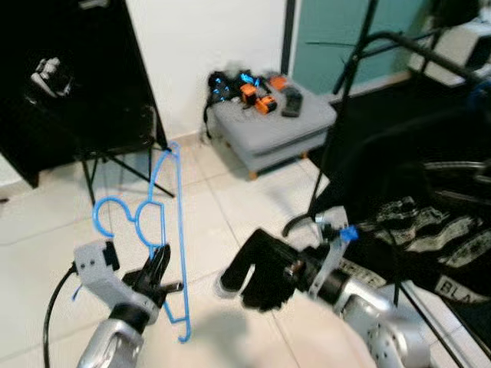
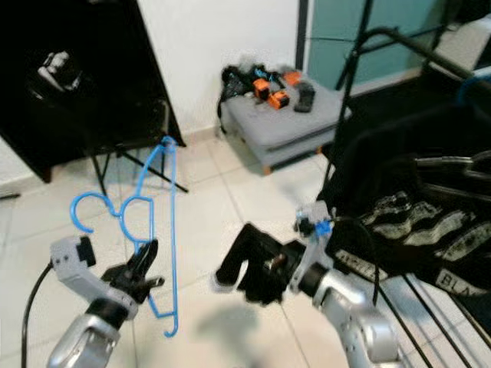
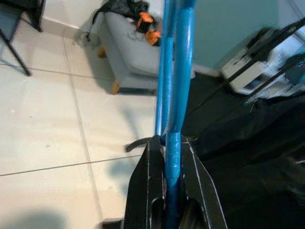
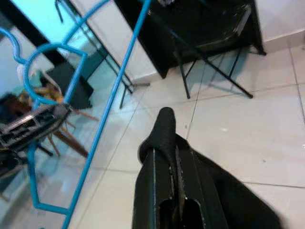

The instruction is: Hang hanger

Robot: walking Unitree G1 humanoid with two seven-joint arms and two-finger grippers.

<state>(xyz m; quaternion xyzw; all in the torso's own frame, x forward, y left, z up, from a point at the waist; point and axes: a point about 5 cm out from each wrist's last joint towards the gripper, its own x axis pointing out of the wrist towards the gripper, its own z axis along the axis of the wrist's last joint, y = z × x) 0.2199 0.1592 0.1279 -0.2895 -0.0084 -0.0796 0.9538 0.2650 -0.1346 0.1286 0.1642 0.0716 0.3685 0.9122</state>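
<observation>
Pale floor tiles (image 1: pixel 230 207) run to a grey ottoman (image 1: pixel 272 126) far off. Near left, the left gripper (image 1: pixel 157 282) clamps a blue hanger (image 1: pixel 170 230) upright. The right gripper (image 1: pixel 238 280), fingers pressed together, points toward it, beside the clothes rack (image 1: pixel 399 100).

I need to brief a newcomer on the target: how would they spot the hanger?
Start at the black clothes rack on the robot's right, then look left over the pale tiled floor. The left gripper grips a thin bright-blue plastic hanger, the only blue outline there.
</observation>
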